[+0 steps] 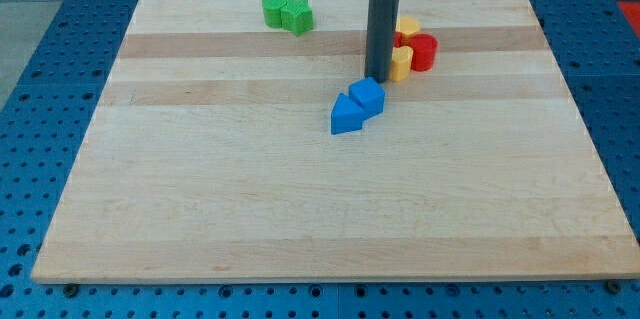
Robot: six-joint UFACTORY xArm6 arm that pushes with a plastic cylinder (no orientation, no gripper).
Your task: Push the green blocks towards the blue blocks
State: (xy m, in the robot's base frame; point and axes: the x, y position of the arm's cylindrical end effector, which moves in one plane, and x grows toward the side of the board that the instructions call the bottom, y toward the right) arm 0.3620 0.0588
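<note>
Blue triangle (pixel 346 116) and blue cube (pixel 367 95) are sitting touching, mid-board (pixel 300 219). My tip (pixel 378 77) is standing just behind the cube, beside the yellow (pixel 400 62) and red (pixel 423 51) blocks on its right. No jaws on this rod. Two green blocks (pixel 287 13), touching, are lying far at upper left, well apart from blue.
</note>
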